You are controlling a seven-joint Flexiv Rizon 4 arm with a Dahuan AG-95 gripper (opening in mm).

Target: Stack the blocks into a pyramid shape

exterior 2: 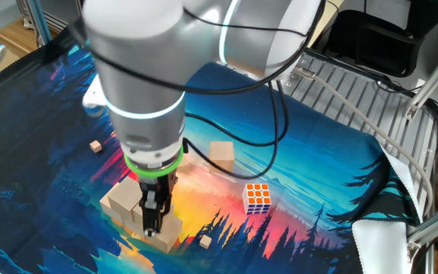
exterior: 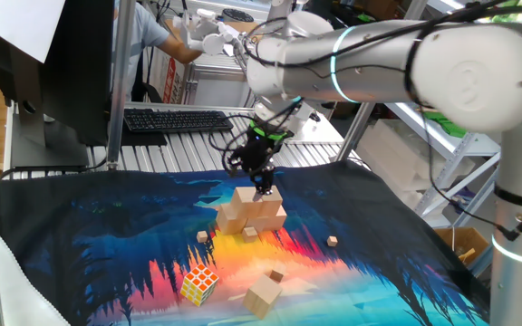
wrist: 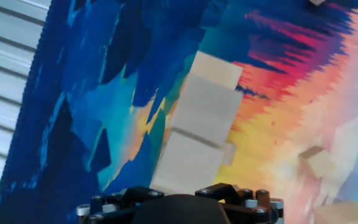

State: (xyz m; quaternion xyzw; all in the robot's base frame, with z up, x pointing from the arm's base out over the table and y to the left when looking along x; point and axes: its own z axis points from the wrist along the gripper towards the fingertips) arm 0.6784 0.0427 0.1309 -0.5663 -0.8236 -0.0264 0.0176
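Gripper [exterior: 263, 188] seemingly just above blocks [exterior: 252, 214]

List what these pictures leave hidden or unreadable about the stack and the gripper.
- Block count in the stack: one fixed view shows a merged clump; in the other fixed view the arm covers part of it.
- Fingers: cut off by the hand view's bottom edge.
- Gripper contact with the top block: unclear.
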